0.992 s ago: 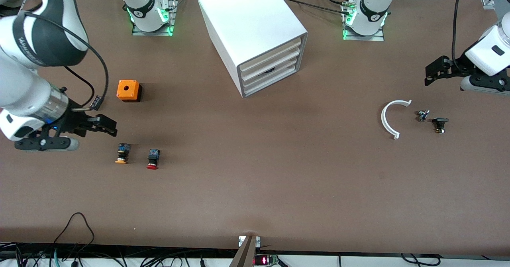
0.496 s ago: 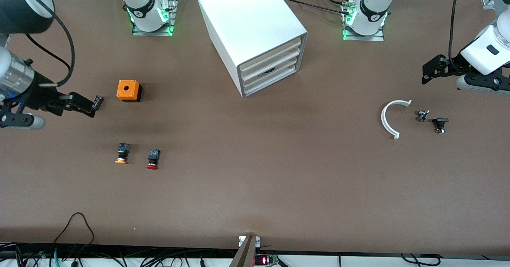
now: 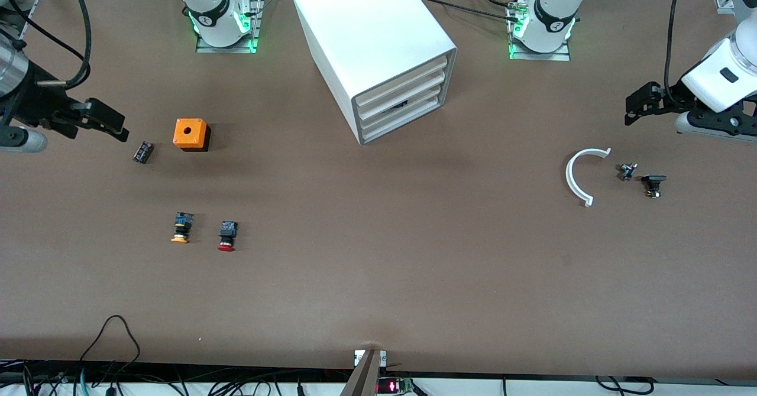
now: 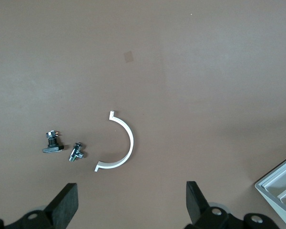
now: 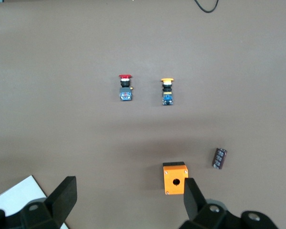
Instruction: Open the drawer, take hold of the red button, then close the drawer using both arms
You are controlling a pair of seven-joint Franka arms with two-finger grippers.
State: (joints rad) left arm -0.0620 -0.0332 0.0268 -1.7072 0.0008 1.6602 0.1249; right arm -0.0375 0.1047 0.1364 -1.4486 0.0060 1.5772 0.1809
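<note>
Currently at the opening step, not yet begun; all drawers of the cabinet shut; button on the surface beside the orange-capped button, nearer the front camera than the orange box. Right gripper jaws released, empty, over the surface near a small dark cylinder; left gripper jaws released, empty, toward the left arm's end. Next: bring one gripper to a drawer front; pull.

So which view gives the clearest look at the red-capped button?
The right wrist view: the red-capped button shows its red cap, black body and blue back part apart. The front view shows the same button lying beside the orange-capped one. The left wrist view does not show it.
</note>
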